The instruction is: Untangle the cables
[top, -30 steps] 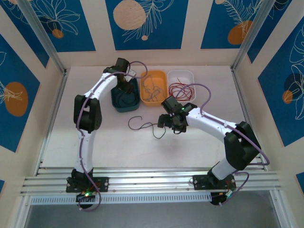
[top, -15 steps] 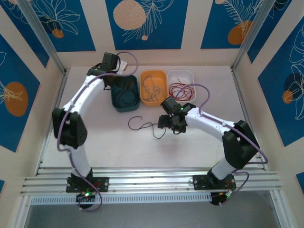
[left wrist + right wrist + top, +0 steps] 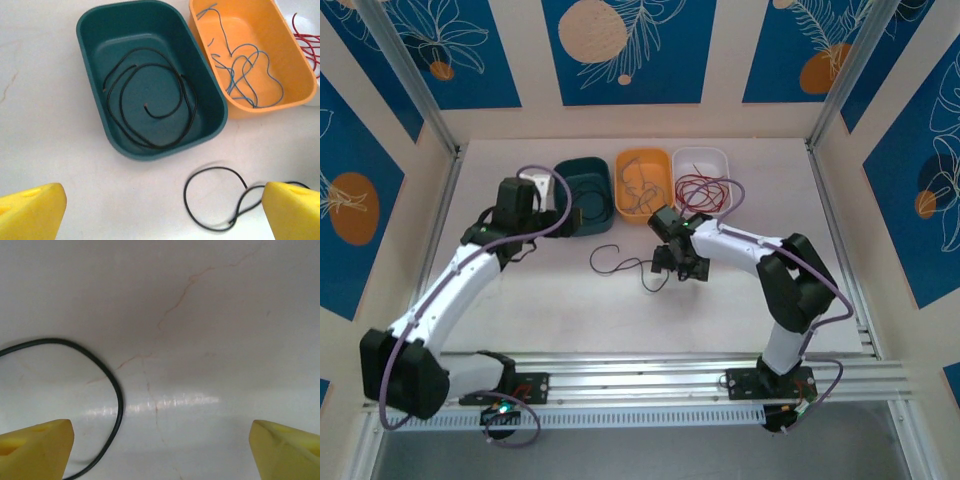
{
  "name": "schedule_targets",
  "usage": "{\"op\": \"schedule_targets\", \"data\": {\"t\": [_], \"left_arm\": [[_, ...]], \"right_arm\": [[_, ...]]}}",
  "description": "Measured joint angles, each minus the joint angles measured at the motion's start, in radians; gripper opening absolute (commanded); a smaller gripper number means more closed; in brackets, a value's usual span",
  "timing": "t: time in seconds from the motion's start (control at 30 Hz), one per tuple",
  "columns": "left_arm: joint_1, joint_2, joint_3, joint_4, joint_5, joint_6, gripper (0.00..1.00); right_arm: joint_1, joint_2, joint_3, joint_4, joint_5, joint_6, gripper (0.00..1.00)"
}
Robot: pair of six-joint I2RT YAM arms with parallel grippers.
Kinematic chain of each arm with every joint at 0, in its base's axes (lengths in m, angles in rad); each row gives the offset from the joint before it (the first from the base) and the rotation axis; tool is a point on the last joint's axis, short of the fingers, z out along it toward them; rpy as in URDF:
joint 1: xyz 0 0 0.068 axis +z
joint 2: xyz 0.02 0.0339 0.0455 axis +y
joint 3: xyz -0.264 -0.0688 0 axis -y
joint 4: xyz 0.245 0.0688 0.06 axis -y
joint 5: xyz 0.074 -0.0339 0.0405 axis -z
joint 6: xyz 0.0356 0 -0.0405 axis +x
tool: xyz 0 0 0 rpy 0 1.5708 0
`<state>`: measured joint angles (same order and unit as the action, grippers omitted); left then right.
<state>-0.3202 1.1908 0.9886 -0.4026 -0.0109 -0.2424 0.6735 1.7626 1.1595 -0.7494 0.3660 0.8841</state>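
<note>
A loose black cable (image 3: 625,265) lies curled on the white table; its loop (image 3: 185,197) is just ahead of my left gripper (image 3: 161,200), which is open and holds nothing. That gripper (image 3: 520,240) hangs near-left of the teal bin (image 3: 590,165). In the teal bin a second black cable (image 3: 187,110) lies coiled. My right gripper (image 3: 672,262) is low over the table at the loose cable's right end, open, with the cable (image 3: 119,400) curving past its left finger (image 3: 35,447). Blue-grey cables (image 3: 245,65) and red cables (image 3: 700,188) lie in bins.
Three bins stand side by side at the back: teal (image 3: 85,50), orange (image 3: 642,185) and white (image 3: 700,160). Walls close the table on three sides. Bare table lies in front of and left of the bins.
My left arm has drawn back from the teal bin toward the near left, leaving the black cable inside. My right gripper has lowered slightly beside the loose cable.
</note>
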Motion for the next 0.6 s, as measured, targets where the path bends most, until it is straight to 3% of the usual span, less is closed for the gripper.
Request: {"op": "schedule_targets", "data": {"t": [0.27,0.6], "left_arm": [[-0.001,-0.185,-0.151,0.028,0.003,-0.061,1.0],[-0.001,-0.188,-0.157,0.061,0.004,-0.102,1.0]], "right_arm": [[0.0,0.137,0.112,-0.032,0.024,0.004,0.93],[0.043,0.16,0.122,-0.045,0.027,-0.031,0.94]]}}
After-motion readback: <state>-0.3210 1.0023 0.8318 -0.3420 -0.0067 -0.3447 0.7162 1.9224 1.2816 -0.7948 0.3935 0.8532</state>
